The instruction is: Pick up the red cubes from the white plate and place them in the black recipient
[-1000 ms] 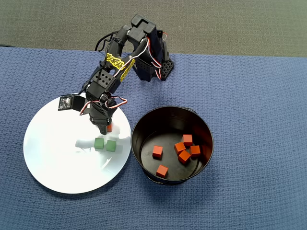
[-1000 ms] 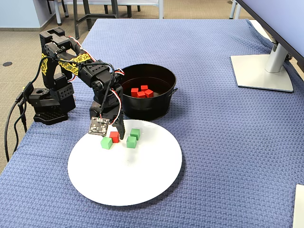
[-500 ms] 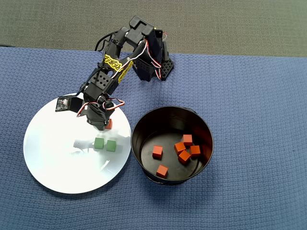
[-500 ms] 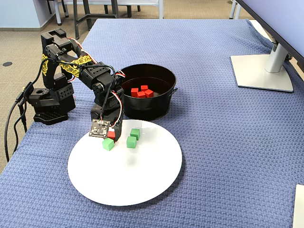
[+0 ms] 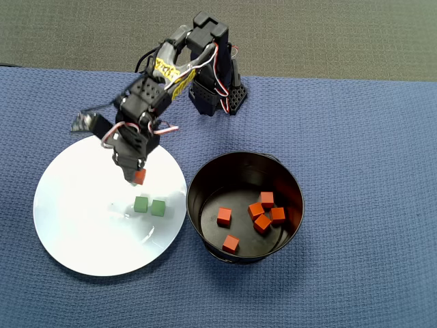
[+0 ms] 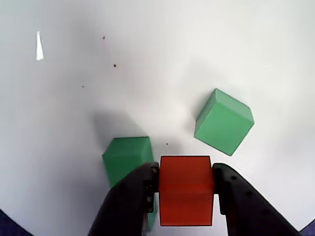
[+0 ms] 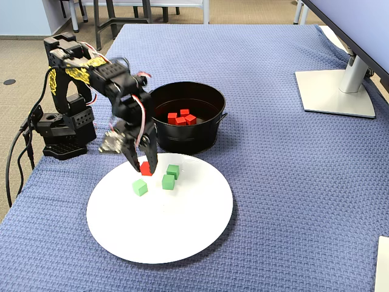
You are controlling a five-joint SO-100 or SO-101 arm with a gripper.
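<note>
Currently a black robot arm (image 5: pixel 167 72) holds one red cube (image 6: pixel 185 189) in the air above the white plate (image 5: pixel 75 225).

Its jaws are clamped on the cube's two side faces, as the wrist view shows, and the fixed view shows the cube (image 7: pixel 146 168) lifted clear of the plate surface. Seen from overhead, the held cube (image 5: pixel 139 176) hangs over the plate's two o'clock area, with two green cubes (image 5: pixel 149 206) side by side on the plate just below it, toward four o'clock; the fixed view shows a third green cube (image 7: pixel 140 187) nearby. The black recipient (image 5: pixel 198 205) stands on the blue-covered table (image 5: pixel 369 164) just beside the plate at its three o'clock side, and six red cubes (image 5: pixel 263 212) lie on its flat bottom, four clustered and two apart.
</note>
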